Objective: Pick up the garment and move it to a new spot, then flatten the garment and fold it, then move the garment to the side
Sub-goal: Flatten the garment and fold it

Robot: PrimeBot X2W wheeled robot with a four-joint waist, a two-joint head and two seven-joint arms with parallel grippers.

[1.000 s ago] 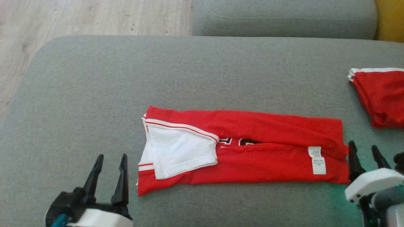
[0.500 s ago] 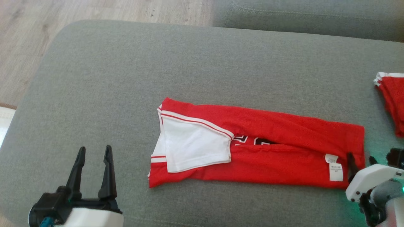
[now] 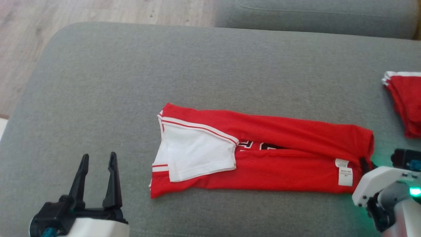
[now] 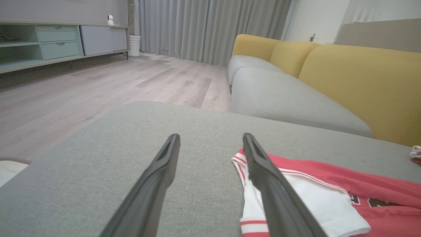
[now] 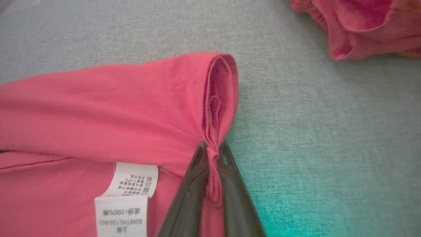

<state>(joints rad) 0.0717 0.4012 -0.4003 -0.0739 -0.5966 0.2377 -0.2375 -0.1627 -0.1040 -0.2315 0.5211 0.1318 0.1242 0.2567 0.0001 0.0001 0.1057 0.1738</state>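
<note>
My right gripper (image 5: 212,149), open a moment ago, now pinches the right end of the garment (image 3: 279,141), which lies folded lengthwise on the middle of the cushion (image 3: 197,65). I judge the next fold can start. My left gripper (image 3: 99,156) waits open at near left.

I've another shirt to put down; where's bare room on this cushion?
Bare: grey fabric cushion behind the folded red-and-white jersey, and left of it around open left fingers. Crowded: right end, right fingers pinching its edge near a red garment pile.

The white care label (image 5: 121,214) on the red garment (image 5: 98,108) reads, upside down, "100%"; some of its other print is too small.
</note>
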